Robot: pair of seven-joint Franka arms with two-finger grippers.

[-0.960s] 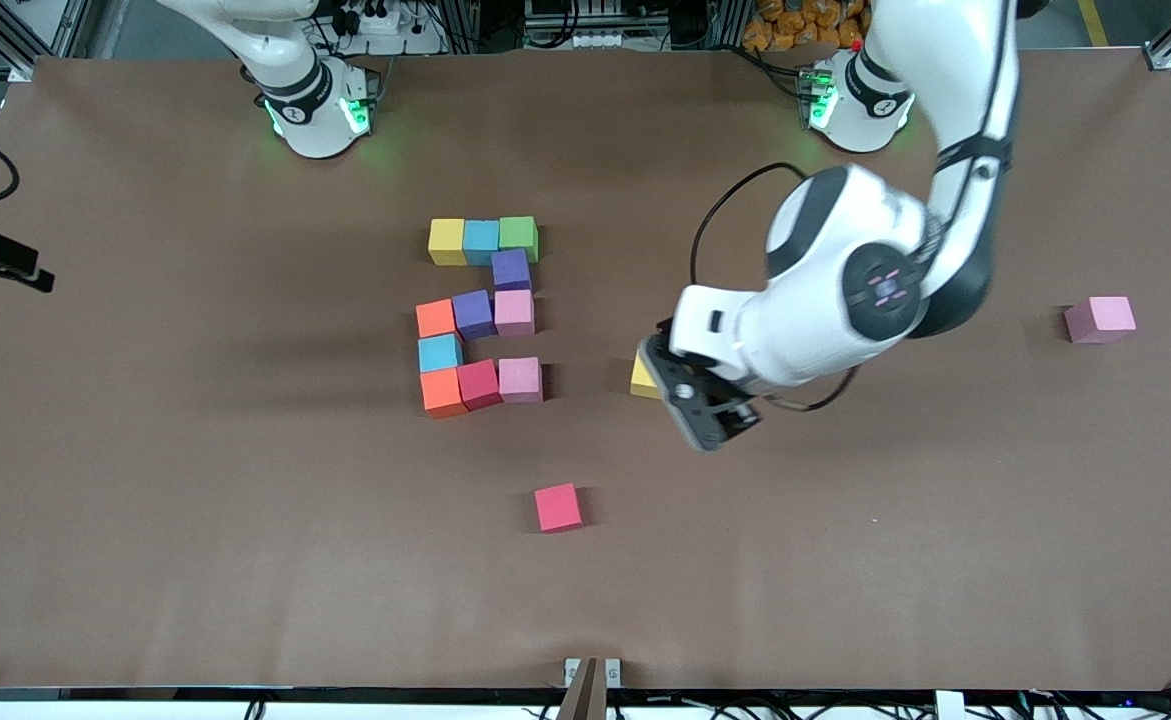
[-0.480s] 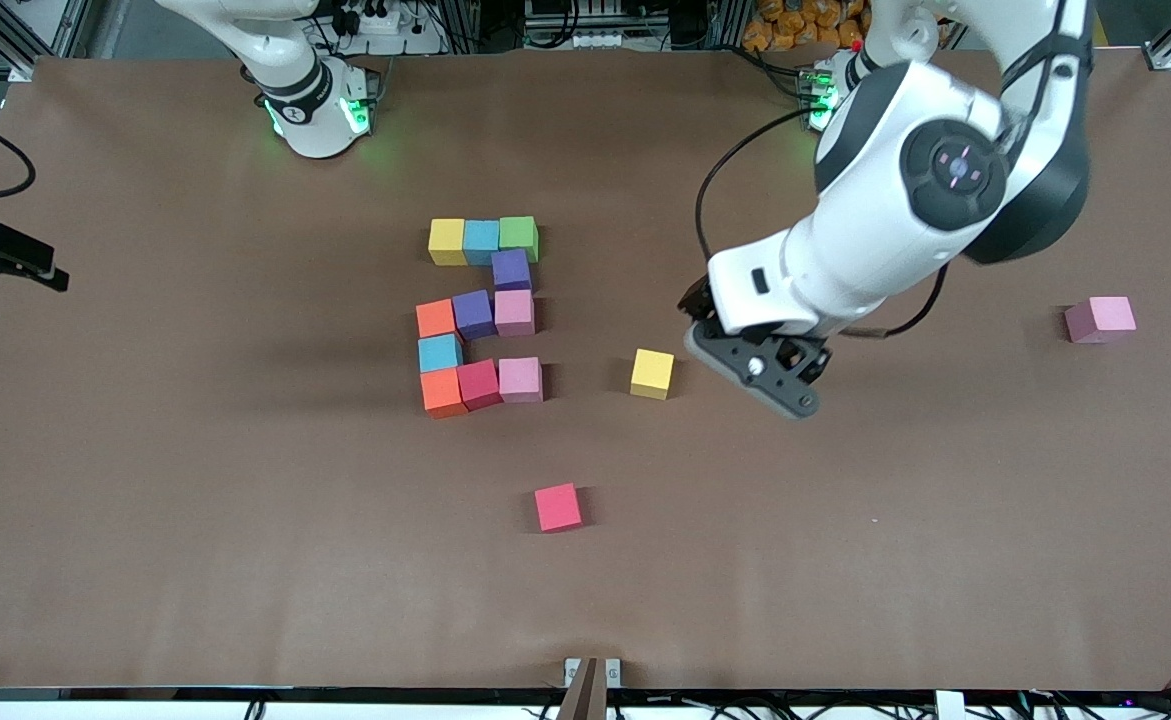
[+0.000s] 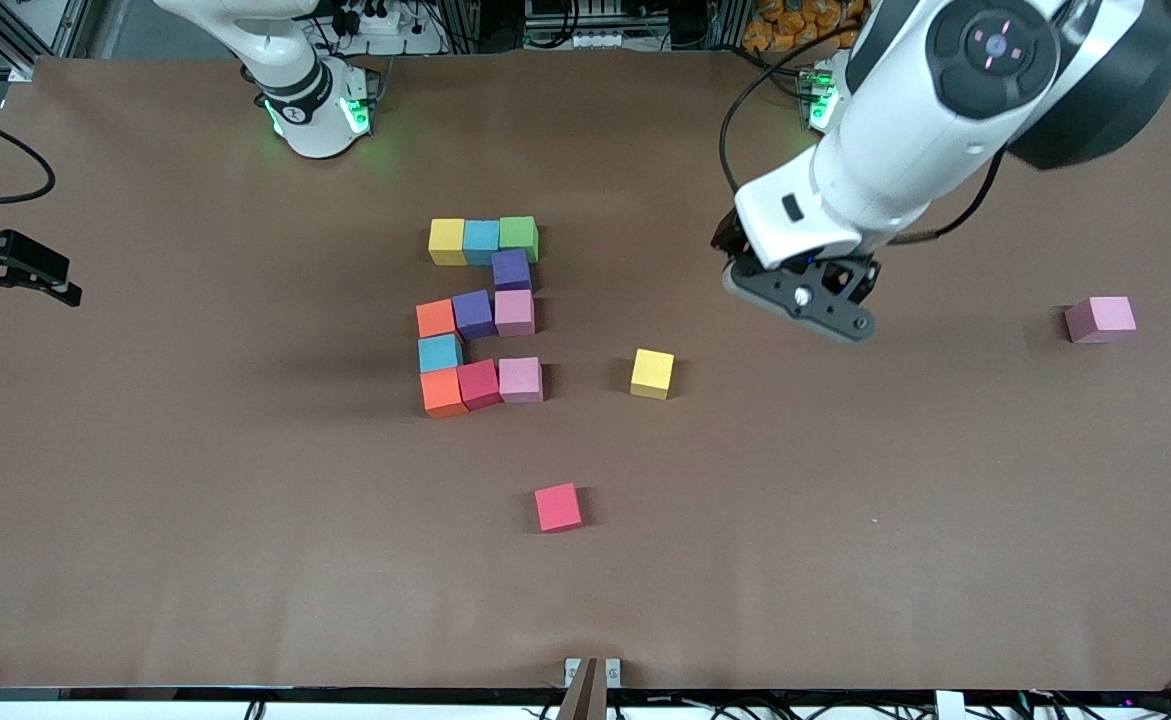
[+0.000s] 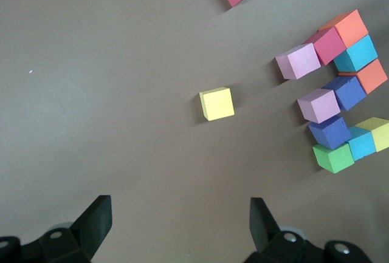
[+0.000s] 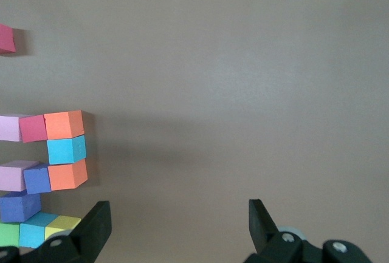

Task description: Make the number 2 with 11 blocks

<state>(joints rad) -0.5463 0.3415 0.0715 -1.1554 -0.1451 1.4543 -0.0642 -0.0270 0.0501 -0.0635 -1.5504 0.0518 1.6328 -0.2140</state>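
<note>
– Changed just then? Lifted away, the left gripper [image 3: 802,297], jaws spread and empty, leaving a spare yellow block [image 3: 652,373] on the table [image 3: 195,520] beside the number 2 [image 3: 482,315].
– And the right gripper [image 5: 176,229]? Parked wide, empty, toward its own table end. Looked finished: eleven blocks in place.

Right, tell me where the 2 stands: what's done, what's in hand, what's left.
Done: the number 2 looks complete, eleven cubes in a digit three wide and five tall.
In hand: nothing. The left claw hangs open over bare table, and the right claw waits open at its arm's end of the table.
Left: seemingly nothing. The loose yellow cube, red cube and pink cube look spare.
</note>
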